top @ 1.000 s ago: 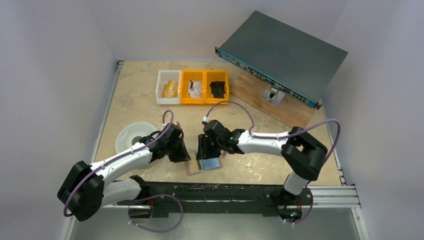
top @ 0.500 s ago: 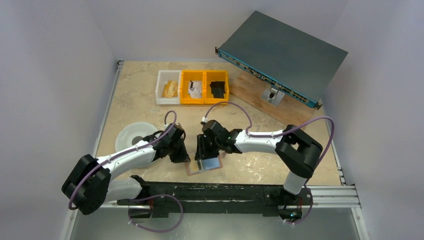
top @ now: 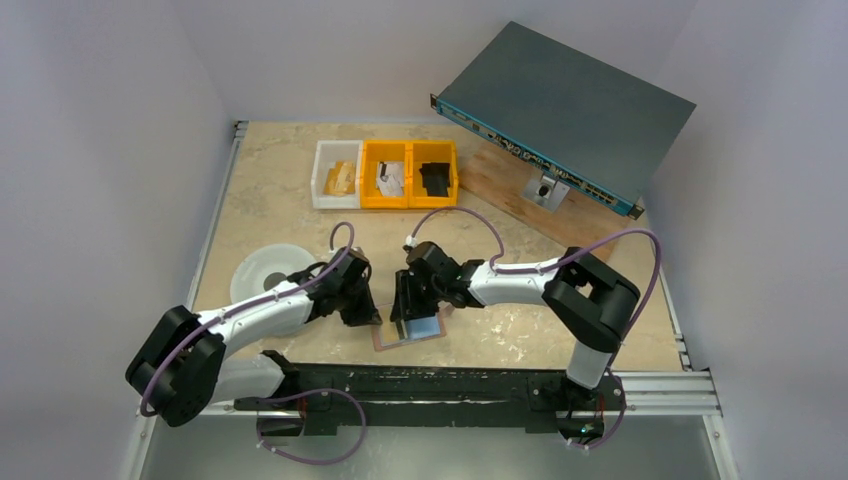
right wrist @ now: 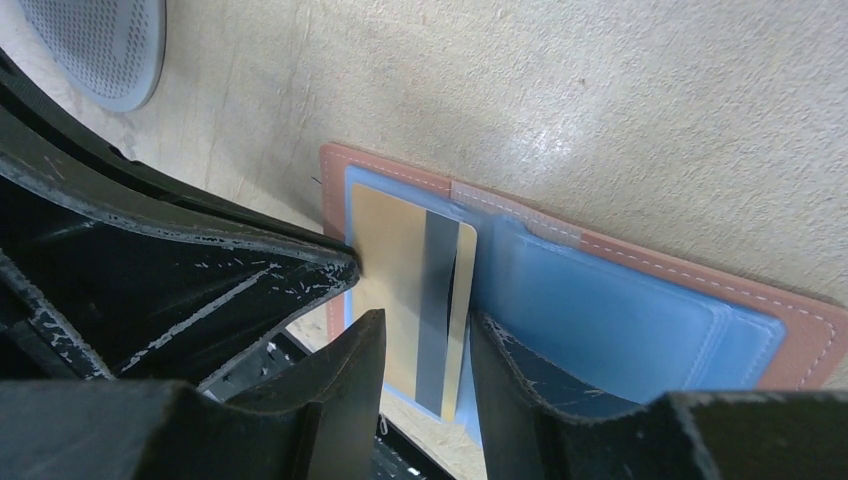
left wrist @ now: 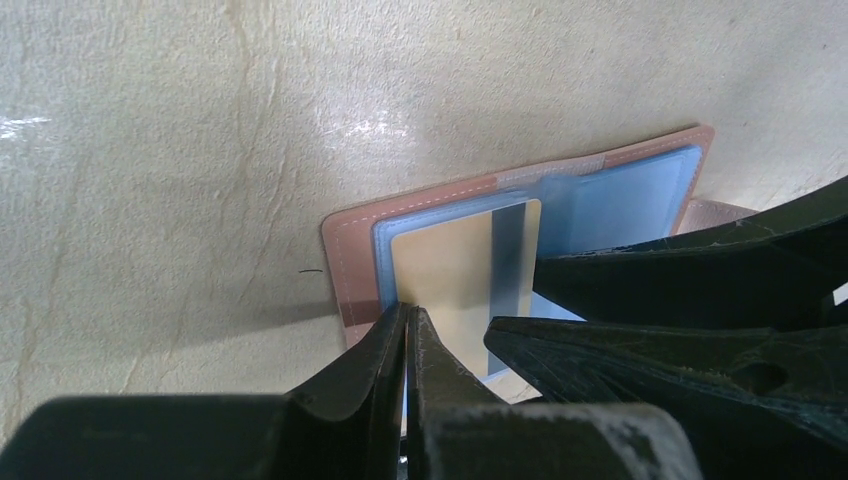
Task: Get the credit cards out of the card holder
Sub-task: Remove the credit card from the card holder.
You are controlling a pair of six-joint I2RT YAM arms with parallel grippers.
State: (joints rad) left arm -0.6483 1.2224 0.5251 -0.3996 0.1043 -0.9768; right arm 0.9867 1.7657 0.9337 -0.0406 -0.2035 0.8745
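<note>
Top external view: two arms are stretched from the near edge toward the middle of the table (top: 270, 200), and both grippers are brought down over one wallet (top: 385, 343). The wallet is laid open and flat close to the near edge. The left arm is reached in low from the left. The right arm is folded at a raised elbow and turned back leftward.

The left gripper (left wrist: 406, 308) is pressed fully closed. Its tips are set against the outer edge of one gold card (left wrist: 450, 275), and nothing is seen pinched between them. The gold card, crossed by a grey stripe, is laid on the pale blue inner face of the wallet half nearer that gripper, with its striped end at the fold.

The right gripper (right wrist: 427, 322) is held with its fingers partly apart and lowered at the fold. One finger is placed over the gold card and the other over the blue pocket of the other half; nothing is gripped. Any further cards in the blue pockets cannot be counted.

At the far side, three bins are set in a row: one white bin (top: 336, 174) and two yellow bins (top: 386, 173). One round white plate (top: 265, 270) is seen beside the left arm, and one grey metal box (top: 570, 100) is propped on one wooden board (top: 520, 195).
</note>
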